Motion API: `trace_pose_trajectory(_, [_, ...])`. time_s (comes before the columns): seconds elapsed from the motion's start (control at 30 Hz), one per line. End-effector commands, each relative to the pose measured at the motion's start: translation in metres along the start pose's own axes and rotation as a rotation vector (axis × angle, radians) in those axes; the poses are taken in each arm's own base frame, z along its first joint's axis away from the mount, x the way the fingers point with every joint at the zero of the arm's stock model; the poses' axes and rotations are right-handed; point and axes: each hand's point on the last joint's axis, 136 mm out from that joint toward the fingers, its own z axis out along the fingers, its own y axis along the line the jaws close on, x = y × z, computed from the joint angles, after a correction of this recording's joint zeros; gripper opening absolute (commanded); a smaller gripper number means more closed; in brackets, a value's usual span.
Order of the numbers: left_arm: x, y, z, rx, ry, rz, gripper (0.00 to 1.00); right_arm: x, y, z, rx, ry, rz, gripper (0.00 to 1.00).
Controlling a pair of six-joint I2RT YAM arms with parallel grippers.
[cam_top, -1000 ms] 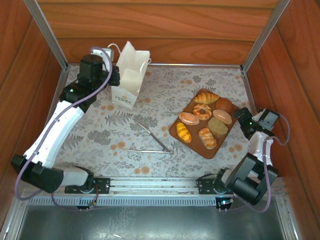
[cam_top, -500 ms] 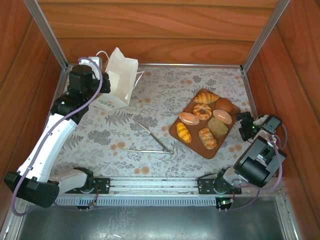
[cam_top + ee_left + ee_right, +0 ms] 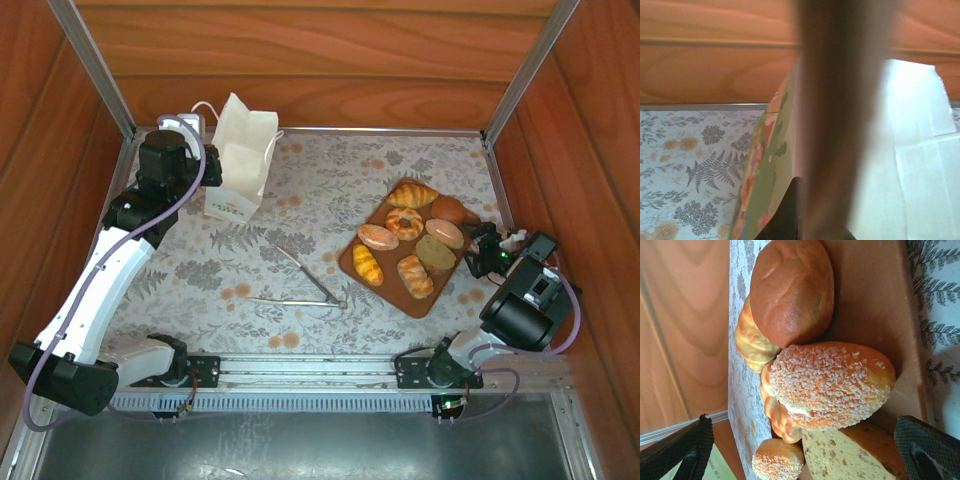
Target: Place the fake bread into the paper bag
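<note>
the fake bread (image 3: 404, 222) lies on the brown board (image 3: 385, 285), none of it in the paper bag (image 3: 240, 165), which stands well to the left of the board and farther back, near the rear wall. the left claw (image 3: 207, 172) is pressed together on the bag's left side; from above it is mostly hidden by its own wrist. in the left wrist view something close to the lens, likely the bag's handle, is a dark blur across the white paper (image 3: 910, 150), so the exact spot of the pinch is hard to make out (the bag's green and orange print shows beside it).

the right claw (image 3: 487, 250) sits at the board's right edge, spread wide. its wrist view shows a sugared roll (image 3: 832, 385) between the two pads (image 3: 675, 455), a smooth brown roll (image 3: 792, 290) beyond it, and a porous slice (image 3: 850, 455) cut off by the frame's bottom. a croissant (image 3: 752, 345) is half hidden behind the rolls. no pad touches bread.

metal tongs (image 3: 305, 285) lie on the tabletop (image 3: 200, 270) just left of the board.
</note>
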Motion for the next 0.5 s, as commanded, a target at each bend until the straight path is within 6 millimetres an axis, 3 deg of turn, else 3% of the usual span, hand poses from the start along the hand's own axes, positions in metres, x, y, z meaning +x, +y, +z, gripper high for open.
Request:
trace_pose_trajectory(0.0, [-0.004,0.002,0.003,-0.004,-0.021,-0.012,0.00,0.012,0.006,0.008,-0.041,0.048,0.013,1.00])
trace_pose_trajectory(0.2, [-0.004,0.003,0.002,-0.006,-0.021,-0.009,0.00,0.016,0.006,0.016,-0.025,0.062,0.010,1.00])
trace_pose_trajectory(0.47, [-0.003,0.003,0.001,-0.008,-0.022,-0.006,0.00,0.000,0.014,-0.008,0.115,-0.028,-0.084,1.00])
